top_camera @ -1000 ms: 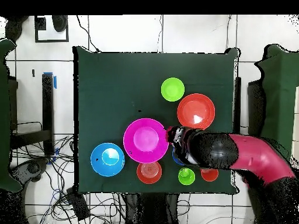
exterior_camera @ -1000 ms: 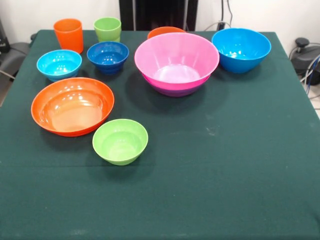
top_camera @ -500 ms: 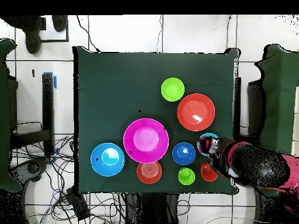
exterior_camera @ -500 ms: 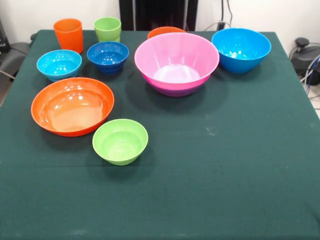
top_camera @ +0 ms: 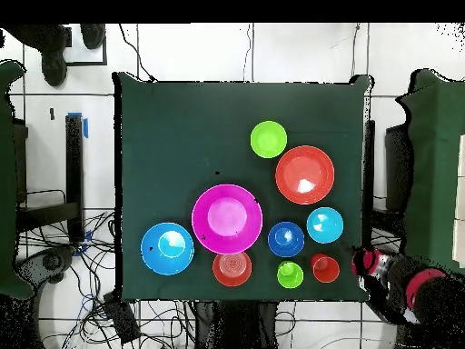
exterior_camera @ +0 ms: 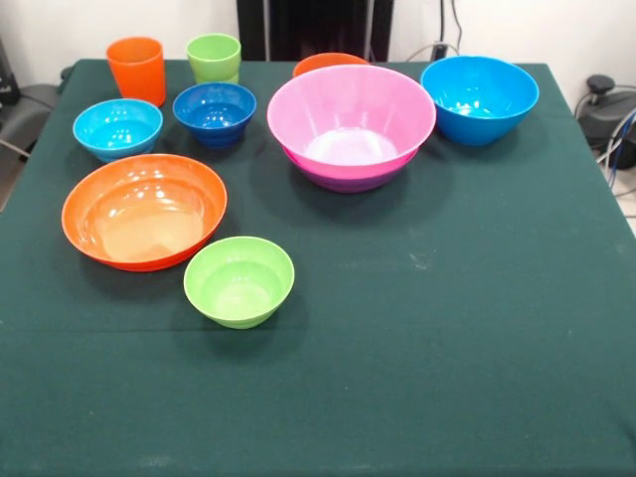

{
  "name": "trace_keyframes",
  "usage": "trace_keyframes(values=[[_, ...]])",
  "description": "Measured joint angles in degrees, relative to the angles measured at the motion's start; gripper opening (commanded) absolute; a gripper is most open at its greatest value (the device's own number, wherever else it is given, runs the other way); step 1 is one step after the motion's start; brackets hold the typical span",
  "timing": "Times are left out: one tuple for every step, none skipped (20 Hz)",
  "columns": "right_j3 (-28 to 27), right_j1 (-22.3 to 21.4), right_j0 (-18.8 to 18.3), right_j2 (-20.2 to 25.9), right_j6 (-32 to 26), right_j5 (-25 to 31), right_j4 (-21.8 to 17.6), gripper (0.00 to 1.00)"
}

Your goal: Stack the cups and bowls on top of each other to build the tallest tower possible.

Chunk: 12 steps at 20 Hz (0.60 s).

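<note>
No arm shows in the front view. In the overhead view my gripper [top_camera: 368, 264] sits just off the table's lower right corner, beside the orange cup [top_camera: 325, 267] [exterior_camera: 136, 68], holding nothing I can see. The lime-green cup [exterior_camera: 214, 57] [top_camera: 290, 274] stands next to the orange cup. The pink bowl [exterior_camera: 351, 119] [top_camera: 227, 218] sits nested in the purple bowl [exterior_camera: 348, 182]. Standing singly are the big blue bowl [exterior_camera: 479, 96], the wide orange bowl [exterior_camera: 144, 209], and the small lime-green [exterior_camera: 238, 280], light-blue [exterior_camera: 117, 127], dark-blue [exterior_camera: 215, 111] and orange [exterior_camera: 328, 62] bowls.
The green table cloth [exterior_camera: 447, 328] has open room at the front and right of the front view. Cables and equipment lie on the floor around the table [top_camera: 64, 264]. The red arm [top_camera: 422, 291] lies off the table's corner.
In the overhead view the arm has drawn back from over the small bowls to beyond the table's lower right corner, uncovering the dark-blue and light-blue bowls. No bowl or cup has moved.
</note>
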Motion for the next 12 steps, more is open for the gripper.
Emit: trace_keyframes(values=[[0.4,-0.3,-1.0,0.8,0.0,0.0,0.2,1.00],[0.9,-0.6,-2.2,1.9,0.0,0.0,0.4,1.00],[1.8,-1.2,-4.1,3.7,0.0,0.0,0.9,1.00],[2.3,-1.6,-5.3,4.9,0.0,0.0,1.1,1.00],[3.5,-2.4,-7.9,7.8,0.0,0.0,1.7,1.00],[4.0,-2.7,-9.0,9.1,0.0,0.0,1.9,1.00],[4.4,-2.9,-9.8,10.1,0.0,0.0,2.0,1.00],[5.2,-3.3,-11.5,12.3,0.0,0.0,2.3,1.00],[5.5,-3.4,-12.1,13.2,0.0,0.0,2.3,1.00],[5.9,-3.5,-12.8,14.1,0.0,0.0,2.2,1.00],[6.3,-3.5,-13.4,15.1,0.0,0.0,2.2,1.00],[6.4,-3.4,-13.4,15.3,0.0,0.0,2.2,1.00]])
